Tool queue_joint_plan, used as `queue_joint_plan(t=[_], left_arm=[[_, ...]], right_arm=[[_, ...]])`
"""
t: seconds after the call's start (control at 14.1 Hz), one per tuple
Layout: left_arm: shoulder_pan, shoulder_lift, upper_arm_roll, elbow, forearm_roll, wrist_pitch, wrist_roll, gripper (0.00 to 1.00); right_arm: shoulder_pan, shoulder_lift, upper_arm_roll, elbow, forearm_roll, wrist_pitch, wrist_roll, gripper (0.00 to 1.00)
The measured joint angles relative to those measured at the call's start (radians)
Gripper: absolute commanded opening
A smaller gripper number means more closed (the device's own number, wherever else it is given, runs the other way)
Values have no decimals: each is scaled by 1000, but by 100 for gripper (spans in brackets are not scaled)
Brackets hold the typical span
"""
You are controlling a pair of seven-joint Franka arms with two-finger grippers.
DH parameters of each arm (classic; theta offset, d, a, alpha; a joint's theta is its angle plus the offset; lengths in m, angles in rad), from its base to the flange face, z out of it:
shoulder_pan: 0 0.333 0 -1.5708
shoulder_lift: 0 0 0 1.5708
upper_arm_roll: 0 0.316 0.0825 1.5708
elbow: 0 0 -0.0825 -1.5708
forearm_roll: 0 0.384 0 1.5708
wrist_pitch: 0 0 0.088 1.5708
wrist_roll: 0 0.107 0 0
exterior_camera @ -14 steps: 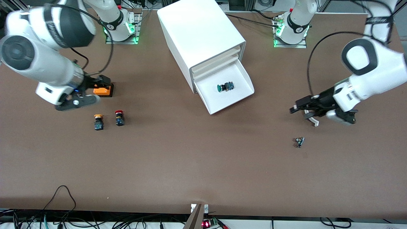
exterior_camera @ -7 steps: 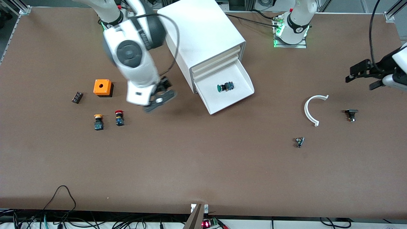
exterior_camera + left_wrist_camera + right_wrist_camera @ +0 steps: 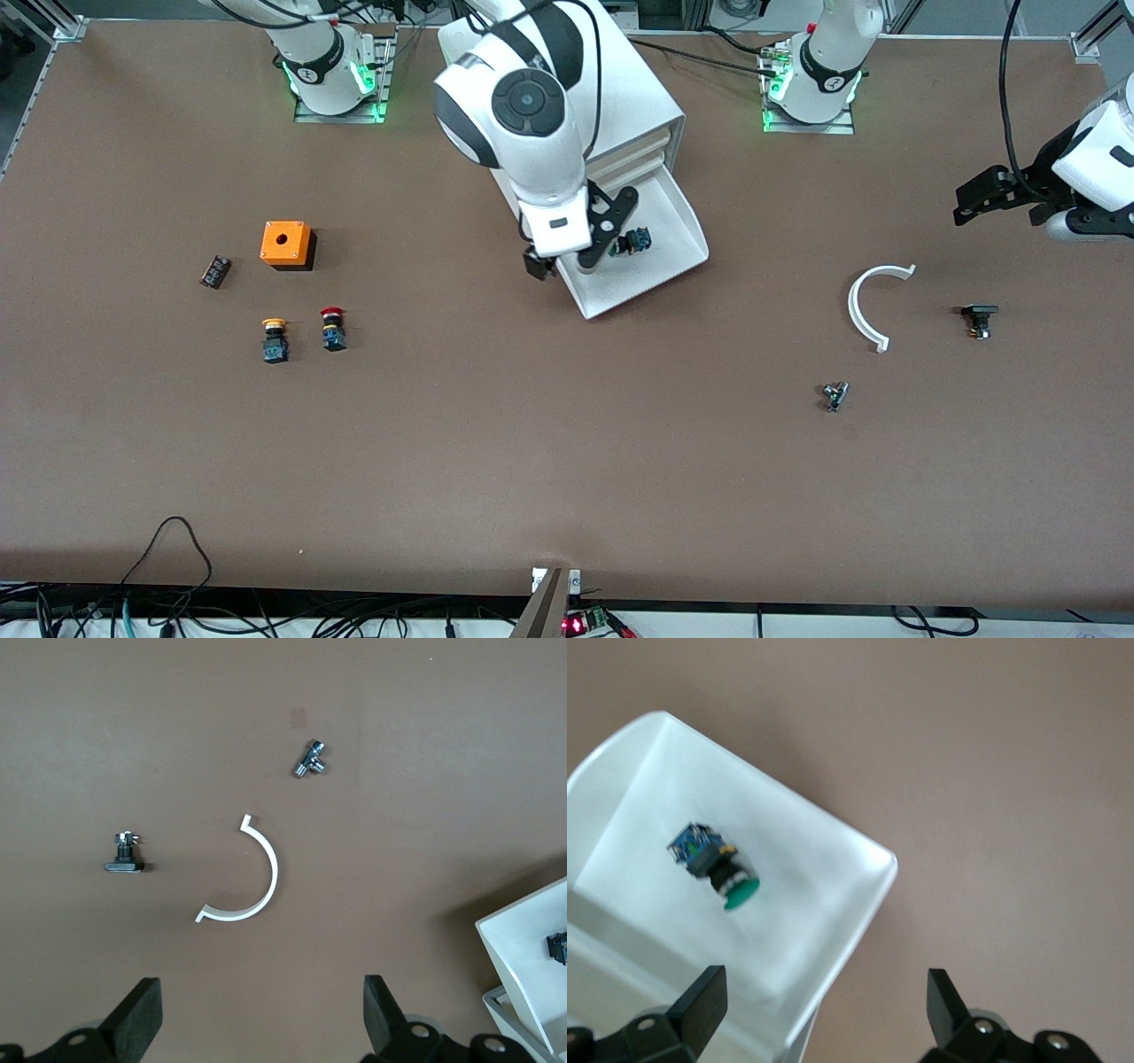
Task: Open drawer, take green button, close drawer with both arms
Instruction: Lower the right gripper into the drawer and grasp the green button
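Taking the button point(image 3: 634, 240) is the step in hand: the drawer point(image 3: 682, 213), the lowest one of the cabinet point(image 3: 638, 97), already stands pulled out, and the button lies on its side on the drawer floor, green cap toward the right arm's end of the desk point(image 3: 443, 443).

1. My right pincer point(image 3: 574, 252) hangs over the open drawer, fingers spread wide and holding nothing. I should centre it over the button, turn the wrist so the fingers span the dark body, not the round cap, and descend clear of the drawer walls.
2. My left pincer point(image 3: 999, 197) waits over the left arm's end of the desk, fingers wide apart and empty.

From the front camera, my right arm covers the green cap and part of the drawer. The right wrist view shows the button blurred, so its exact tilt is probably best rechecked before closing.
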Motion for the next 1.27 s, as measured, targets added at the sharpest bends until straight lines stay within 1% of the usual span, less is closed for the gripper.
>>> queue_joint_plan(t=[0.14, 0.28, 0.71, 1.06, 1.27], left_arm=[[1, 3, 2, 0, 0, 0, -11, 100], [1, 6, 3, 0, 0, 1, -16, 100], [1, 11, 4, 3, 4, 9, -16, 100], [0, 11, 4, 7, 4, 10, -16, 100], [0, 11, 4, 7, 4, 10, -16, 100]], right_arm=[[2, 68, 36, 59, 0, 13, -54, 100], [15, 99, 53, 85, 0, 14, -129, 100], [43, 120, 59, 91, 0, -9, -307, 100], [84, 186, 59, 92, -1, 31, -319, 100], [87, 212, 57, 94, -1, 63, -322, 100]])
